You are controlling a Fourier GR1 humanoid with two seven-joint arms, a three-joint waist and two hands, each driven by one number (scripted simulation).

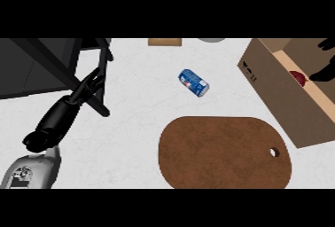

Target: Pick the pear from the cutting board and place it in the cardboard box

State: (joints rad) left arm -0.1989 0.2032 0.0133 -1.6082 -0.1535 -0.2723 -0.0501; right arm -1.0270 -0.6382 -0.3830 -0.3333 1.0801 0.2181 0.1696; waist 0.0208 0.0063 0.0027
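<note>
A dark red rounded thing (300, 78), which I take for the pear though its shape and long axis are too hidden to tell, lies inside the cardboard box (274, 84) against the near wall, just below and beside the right hand (324, 71). That hand shows only as dark fingers at the view's right edge above the box; whether they are spread or curled I cannot tell. The cutting board (222, 153) carries nothing. The left hand (88, 88), fingers straight and together, rests well apart across the counter (131, 128). A blue can (194, 82) lies between them.
</note>
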